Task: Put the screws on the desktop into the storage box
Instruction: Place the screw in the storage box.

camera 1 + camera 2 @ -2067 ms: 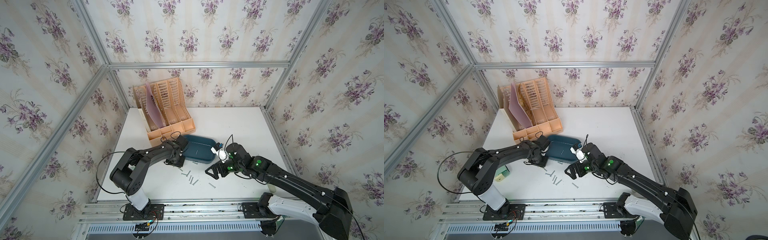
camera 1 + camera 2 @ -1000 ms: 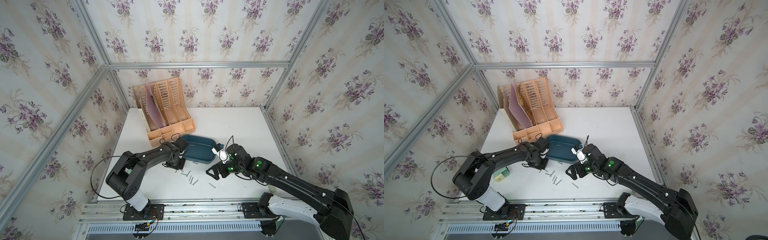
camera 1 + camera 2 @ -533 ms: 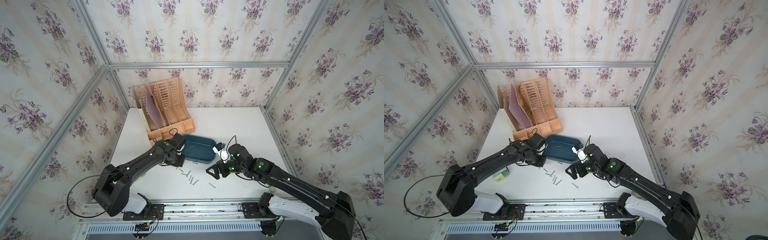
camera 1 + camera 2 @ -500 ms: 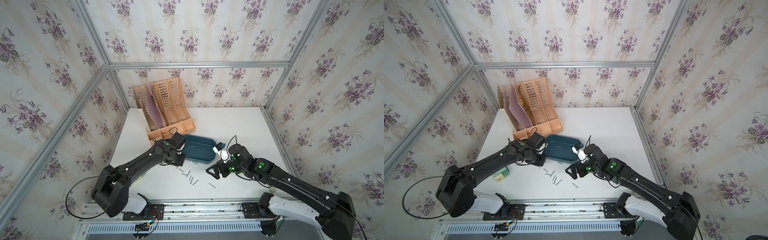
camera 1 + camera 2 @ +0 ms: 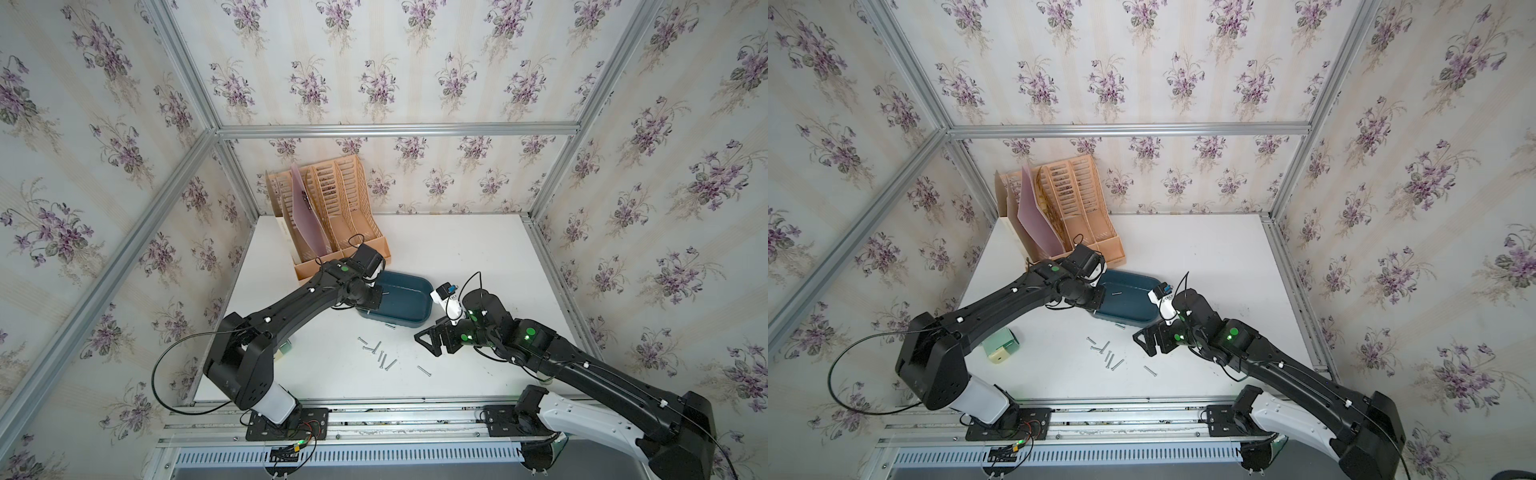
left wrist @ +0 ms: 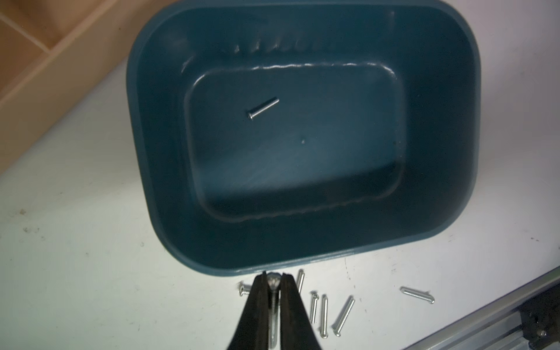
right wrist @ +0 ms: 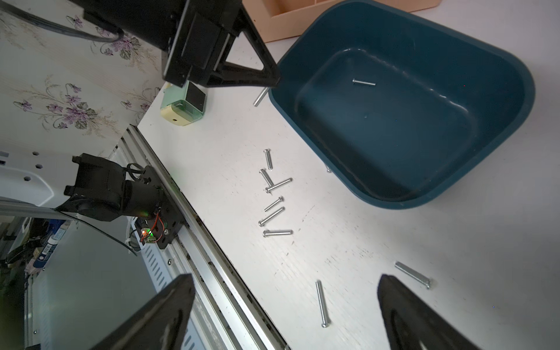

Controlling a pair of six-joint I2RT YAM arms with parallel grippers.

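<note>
The dark teal storage box (image 5: 415,318) (image 5: 1133,318) (image 6: 145,151) (image 7: 485,121) sits mid-desktop (image 5: 457,249) with one screw (image 6: 262,108) (image 7: 363,82) on its floor. My left gripper (image 6: 274,277) (image 7: 272,81) (image 5: 370,299) is shut on a screw (image 6: 274,281) (image 7: 260,97), right at the box's near left corner. Several loose screws (image 5: 379,355) (image 5: 1108,355) (image 7: 272,206) (image 6: 324,312) lie in front of the box. My right gripper (image 7: 285,277) (image 5: 428,345) (image 5: 1144,343) hangs wide open over a lone screw (image 7: 321,303) lying between its fingers.
A peach file organizer (image 5: 328,224) (image 5: 1067,216) with a pink folder stands behind the box at the back left. A green pencil sharpener (image 5: 1000,345) (image 7: 181,106) sits near the left edge. An aluminium rail (image 5: 374,411) runs along the front.
The left arm has closed its gripper on a screw and lifted it. The right arm has stayed put with its jaws wide.
</note>
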